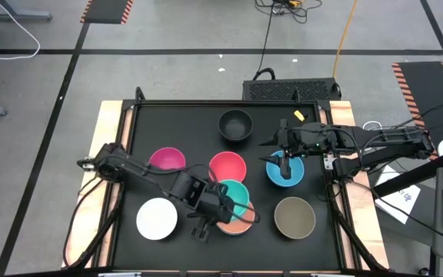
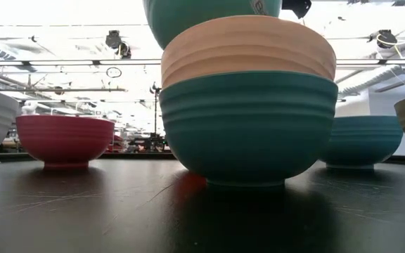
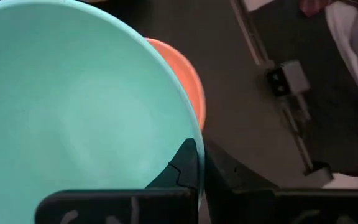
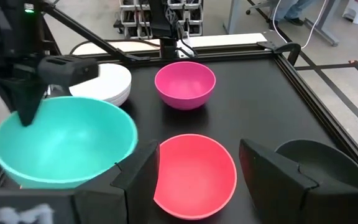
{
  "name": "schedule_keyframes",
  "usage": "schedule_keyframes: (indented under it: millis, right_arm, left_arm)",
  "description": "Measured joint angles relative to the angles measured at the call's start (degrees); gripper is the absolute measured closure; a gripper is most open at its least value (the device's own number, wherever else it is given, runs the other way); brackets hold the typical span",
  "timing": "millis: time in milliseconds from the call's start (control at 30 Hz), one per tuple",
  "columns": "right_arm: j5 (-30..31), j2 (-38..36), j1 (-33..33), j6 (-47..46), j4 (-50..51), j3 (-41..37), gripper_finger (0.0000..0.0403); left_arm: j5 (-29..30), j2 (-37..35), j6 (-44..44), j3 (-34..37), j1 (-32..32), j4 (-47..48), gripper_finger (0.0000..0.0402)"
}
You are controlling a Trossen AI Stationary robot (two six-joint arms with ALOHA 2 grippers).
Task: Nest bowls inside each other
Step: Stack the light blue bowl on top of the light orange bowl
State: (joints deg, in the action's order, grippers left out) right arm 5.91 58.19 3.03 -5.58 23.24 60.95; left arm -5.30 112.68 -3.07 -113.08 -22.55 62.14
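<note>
Round plastic bowls are being shown on a matt black counter with a raised dark rim. Seven are being seen separately in the high view: black at upper centre, magenta at middle left, red at centre, blue at middle right, white at lower left, taupe at lower right, and a cyan bowl at lower centre.

The cyan bowl is being gripped by its rim in the left hand, whose fingers are pinched shut on it, above a peach bowl, which is mostly hidden. In the low view, ribbed outer walls are being shown, with the peach bowl nested in a darker teal one.

The right hand is being held wide open over the blue bowl, gripping nothing.
</note>
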Motion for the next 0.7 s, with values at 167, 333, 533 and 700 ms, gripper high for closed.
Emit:
schedule_keyframes:
  millis: [167,333,533,700]
  right_arm:
    - [0.0,0.0,0.0,0.0,-0.2,0.0,0.0188]
    - [0.0,0.0,0.0,0.0,-0.3,0.0,0.0188]
    - [0.0,0.0,0.0,-0.9,-0.1,0.0,0.0188]
    - [0.0,0.0,0.0,-1.3,0.1,0.0,0.0188]
  left_arm:
    - [-2.3,0.8,-0.7,0.0,-1.7,-0.6,0.0396]
    - [-2.4,2.2,-0.7,0.0,-1.9,-1.6,0.0396]
    - [-2.3,3.9,0.3,0.0,-0.5,-2.2,0.0396]
    - [-2.2,6.9,1.2,0.0,0.0,-2.0,0.0396]
